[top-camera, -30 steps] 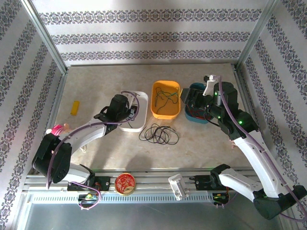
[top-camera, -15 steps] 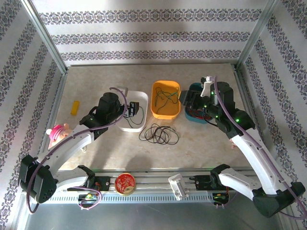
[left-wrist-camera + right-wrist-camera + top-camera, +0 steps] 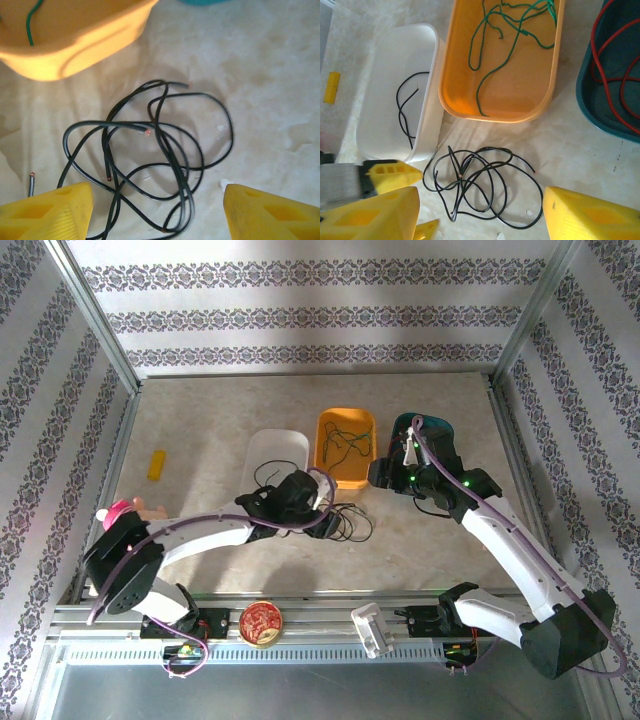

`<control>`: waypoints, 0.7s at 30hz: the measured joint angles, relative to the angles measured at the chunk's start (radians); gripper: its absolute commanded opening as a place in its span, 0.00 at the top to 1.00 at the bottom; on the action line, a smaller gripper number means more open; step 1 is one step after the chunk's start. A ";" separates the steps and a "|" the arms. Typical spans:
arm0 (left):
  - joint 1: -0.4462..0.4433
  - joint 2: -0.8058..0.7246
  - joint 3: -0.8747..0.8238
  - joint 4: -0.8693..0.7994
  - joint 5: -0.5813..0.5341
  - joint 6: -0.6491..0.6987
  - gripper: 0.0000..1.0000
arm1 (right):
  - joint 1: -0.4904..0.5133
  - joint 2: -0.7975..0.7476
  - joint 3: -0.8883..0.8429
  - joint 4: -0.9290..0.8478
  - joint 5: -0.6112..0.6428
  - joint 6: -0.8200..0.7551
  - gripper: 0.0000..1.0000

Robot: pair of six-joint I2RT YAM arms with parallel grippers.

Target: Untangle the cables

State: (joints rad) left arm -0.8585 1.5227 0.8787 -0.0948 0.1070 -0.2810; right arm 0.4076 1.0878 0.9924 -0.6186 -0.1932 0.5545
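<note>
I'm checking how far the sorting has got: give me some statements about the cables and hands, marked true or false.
1. The green cables lie in the orange bin. True.
2. The red cables lie in the white bin. False: they lie in the teal bin; the white bin holds a black strand.
3. A black tangle lies on the table, outside the bins. True.
4. The left hand is shut on the black tangle. False: its fingers stand apart above it.

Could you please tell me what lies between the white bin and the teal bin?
In the right wrist view, the orange bin, holding green cable, sits between the white bin and the teal bin.
</note>
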 measured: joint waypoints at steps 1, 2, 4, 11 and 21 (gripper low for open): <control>-0.004 0.024 0.008 0.002 -0.012 -0.003 0.33 | 0.000 0.001 0.000 0.001 -0.004 0.000 0.34; -0.006 0.052 0.021 0.004 -0.024 -0.006 0.35 | 0.000 0.001 0.000 0.001 -0.008 0.000 0.34; -0.006 0.100 0.057 0.003 -0.042 -0.010 0.35 | 0.000 0.001 0.000 0.000 -0.011 -0.001 0.35; -0.006 0.208 0.156 0.006 -0.055 -0.015 0.48 | 0.000 0.002 -0.030 0.001 -0.024 -0.004 0.35; -0.006 0.342 0.225 0.021 -0.055 -0.014 0.73 | 0.000 0.005 -0.064 0.001 -0.034 -0.011 0.36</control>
State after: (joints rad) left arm -0.8650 1.8645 1.1038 -0.0734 0.0517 -0.2947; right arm 0.4076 1.0924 0.9283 -0.6178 -0.2272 0.5438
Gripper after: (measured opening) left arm 0.370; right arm 0.641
